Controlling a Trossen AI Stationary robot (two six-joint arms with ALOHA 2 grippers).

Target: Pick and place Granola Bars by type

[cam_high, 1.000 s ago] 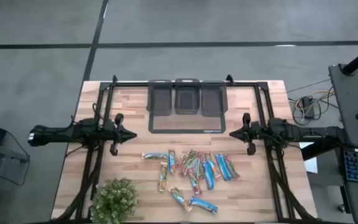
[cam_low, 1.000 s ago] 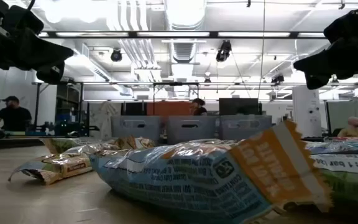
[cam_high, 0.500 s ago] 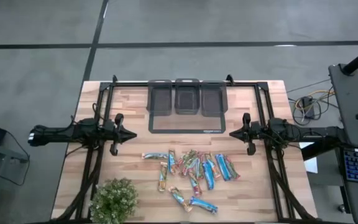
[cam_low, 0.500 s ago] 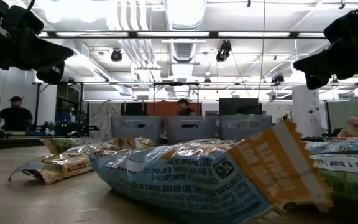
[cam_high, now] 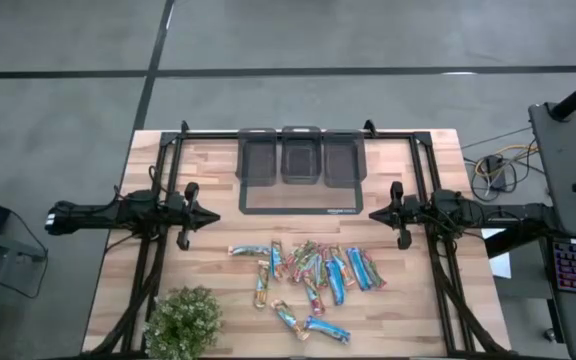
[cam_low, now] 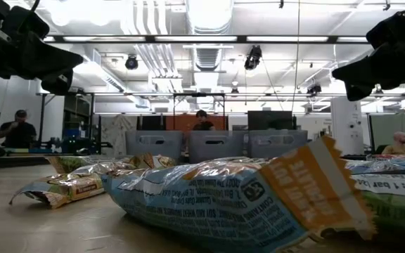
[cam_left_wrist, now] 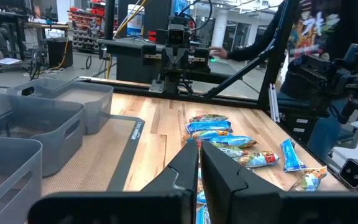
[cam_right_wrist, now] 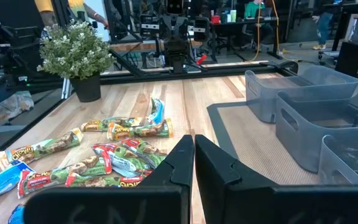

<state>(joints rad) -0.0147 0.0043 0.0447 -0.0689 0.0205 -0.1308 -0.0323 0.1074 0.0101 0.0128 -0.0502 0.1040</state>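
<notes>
Several granola bars (cam_high: 308, 275) lie flat and scattered on the wooden table's near middle, some blue, some multicoloured; they also show in the left wrist view (cam_left_wrist: 229, 140) and the right wrist view (cam_right_wrist: 104, 158). A blue-wrapped granola bar (cam_low: 216, 204) lies close in the low view. My left gripper (cam_high: 216, 214) hangs shut above the table's left side, pointing level toward the middle. My right gripper (cam_high: 372, 214) hangs shut above the right side, facing it. Both are clear of the bars.
Three grey bins (cam_high: 301, 158) stand side by side on a dark mat (cam_high: 298, 205) at the table's far middle. A potted leafy plant (cam_high: 182, 320) stands at the near left corner. People stand in the room beyond the table.
</notes>
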